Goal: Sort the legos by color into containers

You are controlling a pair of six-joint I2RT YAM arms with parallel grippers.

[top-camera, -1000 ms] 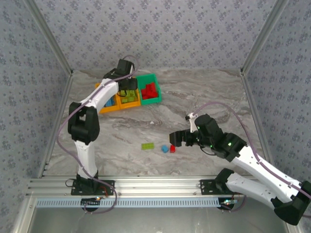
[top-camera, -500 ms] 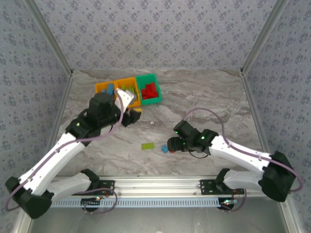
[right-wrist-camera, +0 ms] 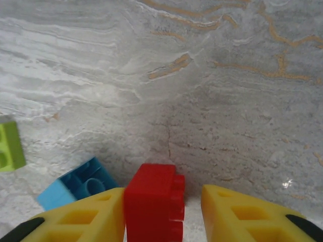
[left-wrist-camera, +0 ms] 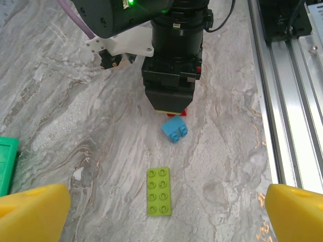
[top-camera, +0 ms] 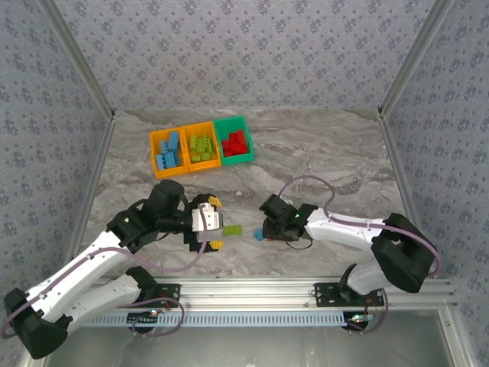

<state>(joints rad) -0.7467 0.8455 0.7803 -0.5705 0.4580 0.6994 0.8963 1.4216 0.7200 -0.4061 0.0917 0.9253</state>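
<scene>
- Top view: the containers (top-camera: 201,145) stand in a row at the far left of the worktop (top-camera: 328,160). Blue bricks lie in the left one, green in the middle one and red in the right one.
- The left tool (top-camera: 215,223) is spread wide and empty, just left of a green lego (top-camera: 232,229). The right tool (top-camera: 267,229) is down at the worktop, just right of a blue lego (top-camera: 258,235).
- Left wrist view: the green lego lies flat, studs up, between the wide-apart yellow tips. The blue lego lies just beyond it, at the right tool's tip.
- Right wrist view: a red lego (right-wrist-camera: 153,201) sits on the worktop between the right tool's fingers (right-wrist-camera: 242,217), which stand partway apart. One finger touches it and the other stands just off it. The blue lego lies just beside it.
</scene>
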